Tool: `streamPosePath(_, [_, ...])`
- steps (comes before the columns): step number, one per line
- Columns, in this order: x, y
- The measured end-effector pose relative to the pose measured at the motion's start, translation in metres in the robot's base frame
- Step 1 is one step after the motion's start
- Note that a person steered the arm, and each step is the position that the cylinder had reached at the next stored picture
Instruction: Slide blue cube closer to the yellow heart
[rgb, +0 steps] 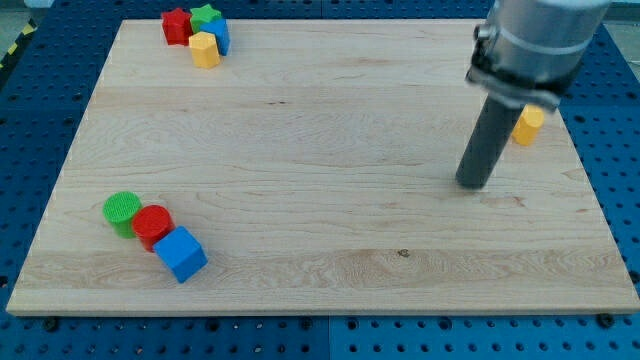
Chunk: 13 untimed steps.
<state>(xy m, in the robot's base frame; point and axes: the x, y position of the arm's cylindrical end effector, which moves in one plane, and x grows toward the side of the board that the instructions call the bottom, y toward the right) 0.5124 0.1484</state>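
Observation:
The blue cube (181, 254) lies near the board's bottom left corner, touching a red cylinder (152, 225). A yellow block (527, 126), partly hidden behind my rod, lies at the view's right; its shape cannot be made out. Another yellow block (204, 49) sits in the cluster at the top left. My tip (473, 184) rests on the board at the right, just below and left of the right yellow block, far from the blue cube.
A green cylinder (122, 210) touches the red cylinder on its left. The top left cluster also holds a red block (177, 25), a green block (206, 15) and a blue block (219, 35). The wooden board (330, 170) lies on a blue perforated table.

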Motion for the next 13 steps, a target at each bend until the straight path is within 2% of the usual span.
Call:
streamPosePath(1, [0.079, -0.043])
streamPosePath(2, [0.106, -0.078])
streamPosePath(4, [0.107, -0.111])
streamPosePath(6, [0.106, -0.229])
streamPosePath(7, [0.106, -0.24])
streamPosePath(9, [0.105, -0.344])
streamPosePath(10, [0.104, -0.346])
streamPosePath(11, [0.071, -0.328])
streamPosePath(12, [0.053, -0.29])
streamPosePath(13, [0.053, -0.249])
